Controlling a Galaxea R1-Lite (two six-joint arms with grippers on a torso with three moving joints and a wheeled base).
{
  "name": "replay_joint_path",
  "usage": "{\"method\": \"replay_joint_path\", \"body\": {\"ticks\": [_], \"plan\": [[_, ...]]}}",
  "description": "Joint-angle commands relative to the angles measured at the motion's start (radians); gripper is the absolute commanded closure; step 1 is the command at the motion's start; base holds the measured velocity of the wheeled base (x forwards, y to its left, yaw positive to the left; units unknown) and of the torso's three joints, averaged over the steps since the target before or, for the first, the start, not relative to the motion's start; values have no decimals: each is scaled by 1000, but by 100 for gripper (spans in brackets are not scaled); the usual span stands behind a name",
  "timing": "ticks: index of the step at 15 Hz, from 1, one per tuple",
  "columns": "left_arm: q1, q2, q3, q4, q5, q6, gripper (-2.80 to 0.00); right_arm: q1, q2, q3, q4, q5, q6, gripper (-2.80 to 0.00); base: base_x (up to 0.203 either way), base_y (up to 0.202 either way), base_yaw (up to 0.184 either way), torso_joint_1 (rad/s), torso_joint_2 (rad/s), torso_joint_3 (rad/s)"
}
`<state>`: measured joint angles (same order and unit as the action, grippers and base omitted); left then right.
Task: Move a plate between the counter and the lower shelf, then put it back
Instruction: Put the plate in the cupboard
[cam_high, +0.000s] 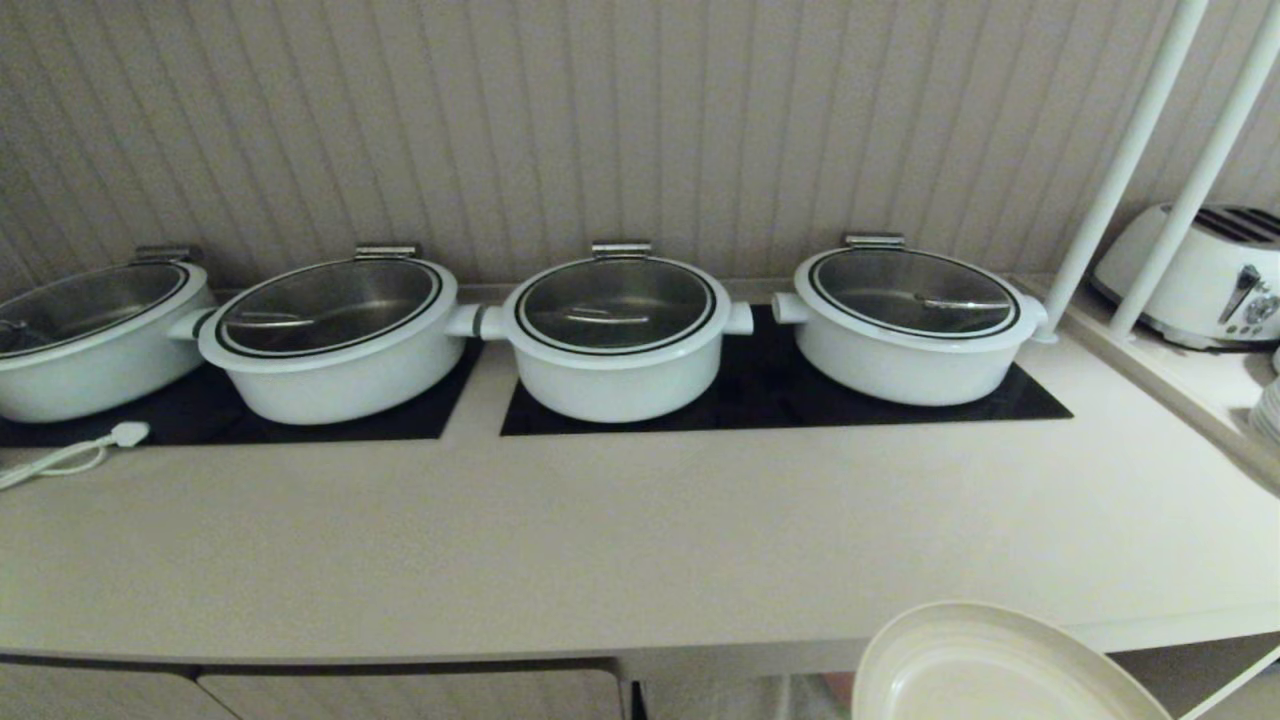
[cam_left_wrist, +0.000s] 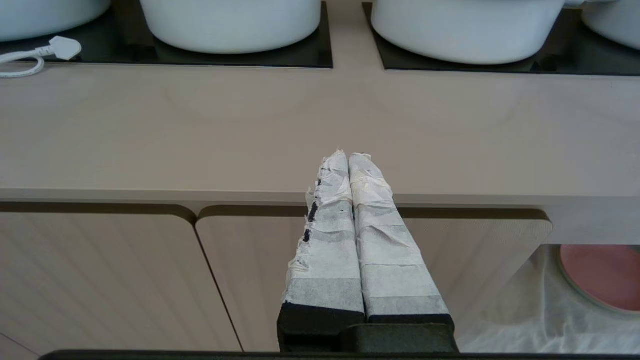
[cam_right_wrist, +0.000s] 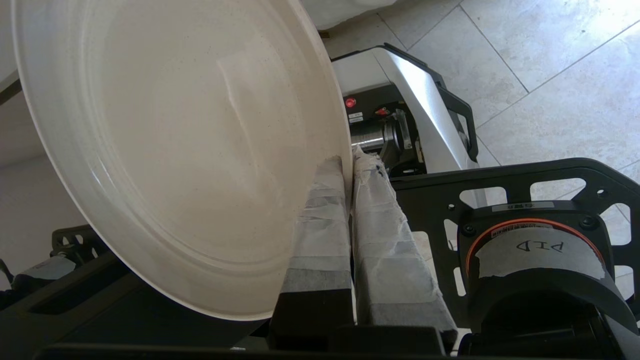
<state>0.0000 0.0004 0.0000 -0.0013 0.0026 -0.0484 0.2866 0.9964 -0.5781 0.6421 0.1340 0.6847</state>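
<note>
The cream plate (cam_high: 990, 668) hangs tilted in the air just in front of the counter (cam_high: 620, 540), at the bottom right of the head view. In the right wrist view my right gripper (cam_right_wrist: 348, 159) is shut on the rim of the plate (cam_right_wrist: 175, 145), one taped finger on each side. That gripper itself is out of the head view. My left gripper (cam_left_wrist: 348, 155) is shut and empty, held before the counter's front edge (cam_left_wrist: 200, 195). The lower shelf (cam_left_wrist: 530, 310), draped in whitish cloth, shows below the counter.
Several white pots with glass lids (cam_high: 615, 335) stand on black glass panels (cam_high: 770, 395) at the back. A white plug and cable (cam_high: 75, 450) lie at the left. A toaster (cam_high: 1195, 275) sits behind white poles (cam_high: 1120, 165). A pink plate (cam_left_wrist: 602, 272) lies on the shelf.
</note>
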Motion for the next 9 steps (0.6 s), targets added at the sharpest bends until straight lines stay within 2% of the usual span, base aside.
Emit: {"method": "replay_joint_path", "body": {"ticks": [1, 9], "plan": [[0, 0, 0, 0, 0, -1, 0, 0, 4, -2, 4, 1, 4, 0, 0, 0, 0, 0, 0, 0], [0, 0, 0, 0, 0, -1, 0, 6, 2, -2, 4, 1, 4, 0, 0, 0, 0, 0, 0, 0]]}}
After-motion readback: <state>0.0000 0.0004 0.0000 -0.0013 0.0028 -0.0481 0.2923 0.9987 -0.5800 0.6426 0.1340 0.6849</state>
